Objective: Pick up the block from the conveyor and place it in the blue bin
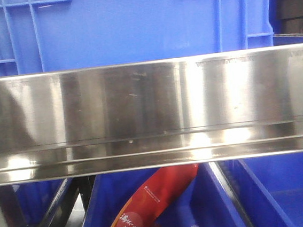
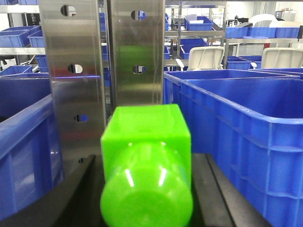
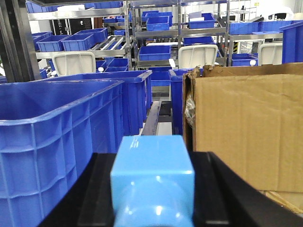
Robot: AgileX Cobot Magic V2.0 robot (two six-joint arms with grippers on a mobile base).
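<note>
Found left gripper [image 2: 149, 158] clenched on green block [image 2: 146, 137], dark jaws pressed against either flank, rounded end of block turned toward camera. Observed block held directly in front of two perforated steel uprights [image 2: 78, 71]. Could not tell what lay beneath it. Recorded blue bin [image 2: 265, 142] just beside block on right, rim near level of block's top; bin floor hidden from view.

Found right gripper [image 3: 152, 156] likewise grasping light blue block [image 3: 154, 175], jaws tight against both sides. Noted large blue bin [image 3: 57, 142] close on left of that block and torn cardboard box [image 3: 246, 132] close on right. Logged racks [image 3: 180, 28] stacked with further blue bins in background.

In front view, recorded polished steel rail [image 1: 151, 113] spanning full width, with upper blue bin [image 1: 132, 24] standing behind and above it. Noted red packet [image 1: 149, 205] with white lettering lying tilted in lower bin [image 1: 214, 204] beneath rail.
</note>
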